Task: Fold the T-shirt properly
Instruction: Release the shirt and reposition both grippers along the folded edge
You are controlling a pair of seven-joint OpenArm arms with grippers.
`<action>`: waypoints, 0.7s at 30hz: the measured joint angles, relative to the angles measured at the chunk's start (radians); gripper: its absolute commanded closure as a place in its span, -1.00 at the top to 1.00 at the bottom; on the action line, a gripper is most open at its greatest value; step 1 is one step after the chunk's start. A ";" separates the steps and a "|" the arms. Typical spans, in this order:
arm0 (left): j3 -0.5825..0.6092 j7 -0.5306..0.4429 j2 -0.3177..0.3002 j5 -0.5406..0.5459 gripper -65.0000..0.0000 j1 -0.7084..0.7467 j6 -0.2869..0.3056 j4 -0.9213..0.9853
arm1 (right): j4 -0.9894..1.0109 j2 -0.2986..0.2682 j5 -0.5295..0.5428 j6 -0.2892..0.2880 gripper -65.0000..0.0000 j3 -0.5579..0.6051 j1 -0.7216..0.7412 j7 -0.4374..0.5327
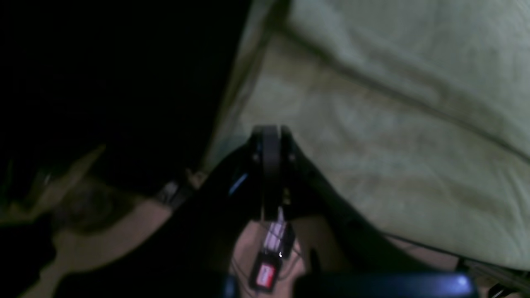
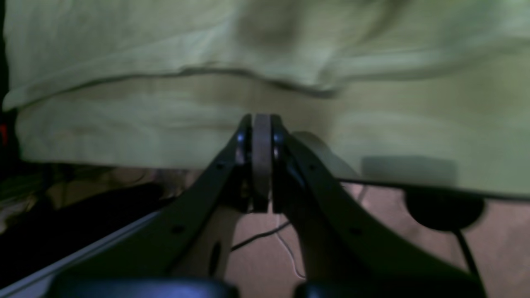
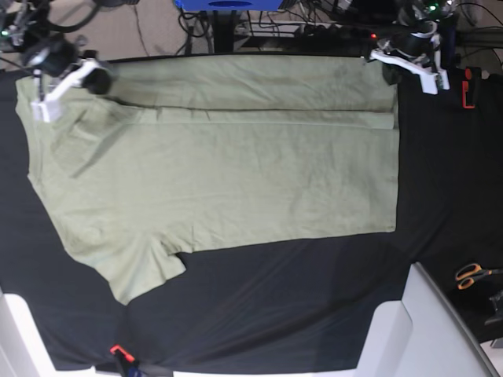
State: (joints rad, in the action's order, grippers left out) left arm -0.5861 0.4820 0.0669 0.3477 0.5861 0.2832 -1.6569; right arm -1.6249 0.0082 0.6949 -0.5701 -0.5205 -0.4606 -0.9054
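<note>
Black cloth (image 3: 314,314) covers the table, with cables and floor clutter along the far edge. I see the T-shirt (image 3: 228,173) spread flat on it, pale sage green, its far long side folded over into a band running across the top of the base view, one short sleeve sticking out toward the near left corner. My right gripper (image 3: 43,106) sits at the shirt's far left corner in the base view; in its wrist view (image 2: 261,120) the jaws are pressed together at the green fabric's edge, but I can't tell if any cloth is pinched between them. My left gripper (image 3: 409,67) is at the far right corner of the shirt; its wrist view (image 1: 271,132) shows the jaws closed tight right at the shirt's fold, again can't confirm a pinch, picture is dark and blurred. Orange-handled scissors (image 3: 471,275) lie on the cloth at right, well apart from the shirt. A small red clip (image 3: 118,351) sits at the cloth's near edge.
</note>
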 measured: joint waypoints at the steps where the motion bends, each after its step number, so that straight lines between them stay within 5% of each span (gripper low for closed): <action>1: -0.002 -0.009 0.006 -0.003 -1.00 0.000 -0.003 0.010 | 0.023 0.003 -0.004 0.000 -0.99 0.014 0.008 0.000; 21: -0.001 -0.018 -0.020 -0.019 -1.00 -0.140 -0.014 0.156 | 0.244 0.000 -0.019 0.001 -0.99 0.020 0.153 0.003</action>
State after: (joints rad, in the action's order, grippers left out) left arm -0.5873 0.4644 0.0471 0.3290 0.4458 0.2687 -1.5013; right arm -1.3811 0.0082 0.6758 -0.5690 -0.5007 -0.3077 -0.9024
